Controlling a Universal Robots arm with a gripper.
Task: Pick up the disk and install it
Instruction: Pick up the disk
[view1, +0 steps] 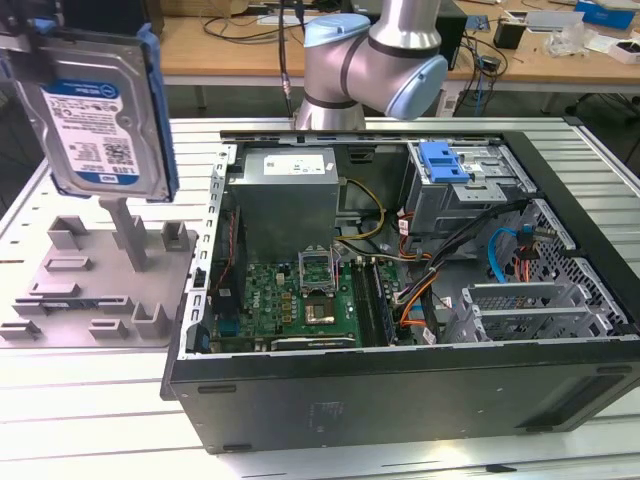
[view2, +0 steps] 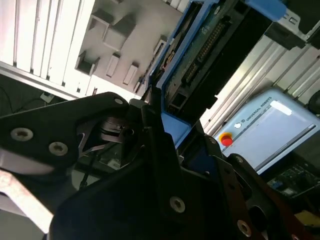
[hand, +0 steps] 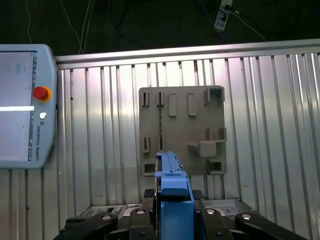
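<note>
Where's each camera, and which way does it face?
Exterior view: off the arm, looking down on the open computer case; arm behind it, disk held high at the exterior view's left.
First wrist view: looks down past the gripper onto the fixture plate.
Second wrist view: slants along the gripper and disk.
All share the disk; wrist views share the pendant.

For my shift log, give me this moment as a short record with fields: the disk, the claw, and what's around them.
disk: held in the air, upright, label towards the exterior camera, above the fixture plate
claw: shut on the disk's edge, seen in the first wrist view
computer case: open, on the table
fixture plate: grey, on the table, at the exterior view's left of the computer case
drive cage: grey, inside the computer case; disk not in it
task state: disk picked up, not installed
</note>
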